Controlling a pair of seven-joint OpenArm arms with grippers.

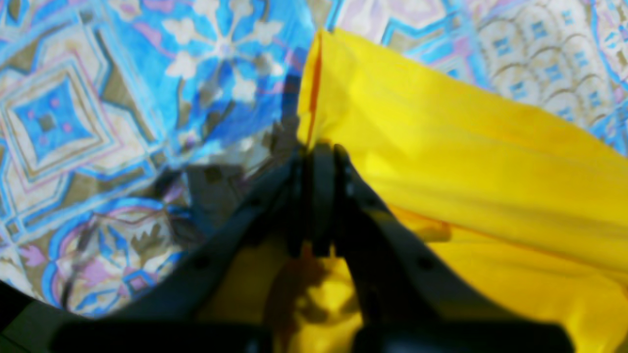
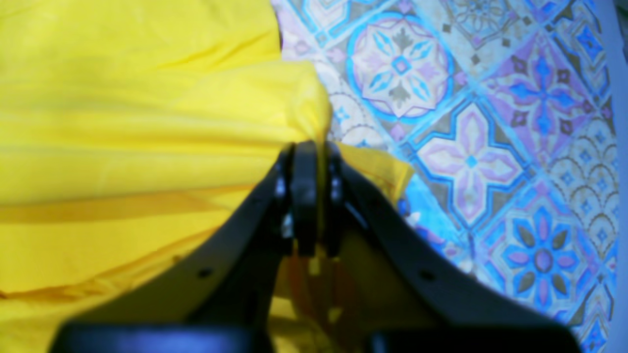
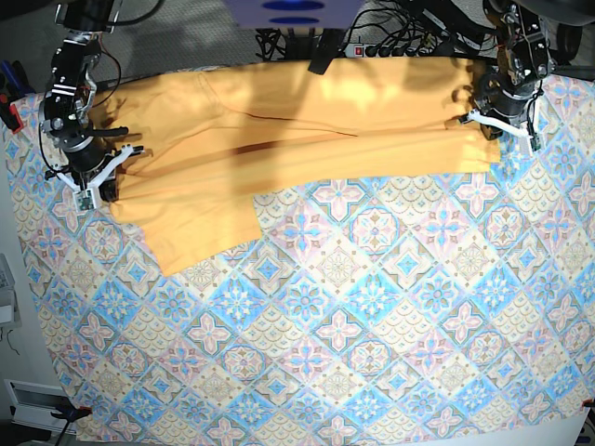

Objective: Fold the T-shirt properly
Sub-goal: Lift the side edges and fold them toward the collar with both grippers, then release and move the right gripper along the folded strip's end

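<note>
The pale yellow-orange T-shirt (image 3: 307,121) lies stretched in a long band along the far side of the table, with a flap hanging toward the front at the left (image 3: 195,232). My left gripper (image 3: 495,130) is shut on the shirt's right end; in the left wrist view the fingers (image 1: 316,152) pinch a fold of yellow fabric (image 1: 466,171). My right gripper (image 3: 98,189) is shut on the shirt's left end; in the right wrist view the fingers (image 2: 314,147) clamp bunched yellow fabric (image 2: 122,122).
A blue-pink-white diamond-patterned cloth (image 3: 372,325) covers the table and shows in both wrist views (image 1: 73,113) (image 2: 466,147). Cables and a power strip (image 3: 390,46) lie behind the far edge. A red clamp (image 3: 9,116) sits at the left edge.
</note>
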